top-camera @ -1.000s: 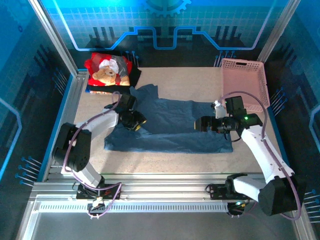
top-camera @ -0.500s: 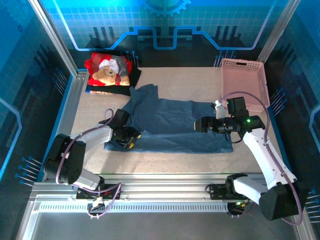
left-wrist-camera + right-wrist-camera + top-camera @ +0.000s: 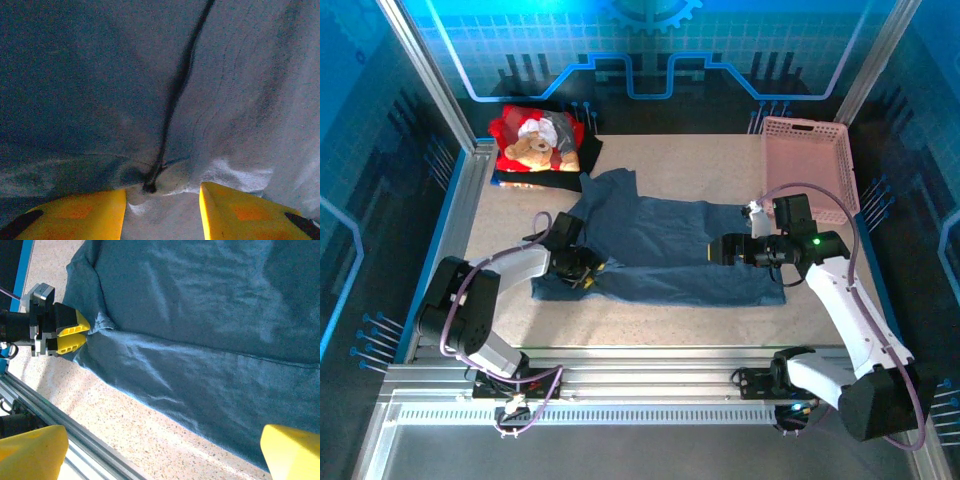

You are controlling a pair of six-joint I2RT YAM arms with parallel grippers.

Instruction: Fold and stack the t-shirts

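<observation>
Slate-blue cloth, one t-shirt: we are listing it as lying across the middle of the table, rumpled and only partly folded, with one sleeve reaching toward the far left.

Left tool: we are seeing it sitting low at the shirt's left end. Its yellow fingers are standing part open over a puckered bunch of the blue cloth. In the left wrist view a dark crease is running away from the pucker.

Right tool: we are seeing it hovering over the shirt's right part, its fingers standing wide apart and holding nothing.

Red t-shirt with a teddy-bear print: we are recording it as lying folded on top of the black t-shirt at the far left corner. Both are just beyond the blue sleeve; we cannot tell whether they are touching it.

Pink basket: we are noting it standing at the far right corner, well apart from the pile.

Step in hand, as we are judging it: folding the third shirt, with its left end not yet gripped for a fold.

Next move, as we are judging it: pinching that left end, lifting it and carrying it rightward over the body of the shirt. The right tool should be coming down to hold the far side flat, so the layers are not sliding or bunching. Stacking on the red shirt is coming after that.
</observation>
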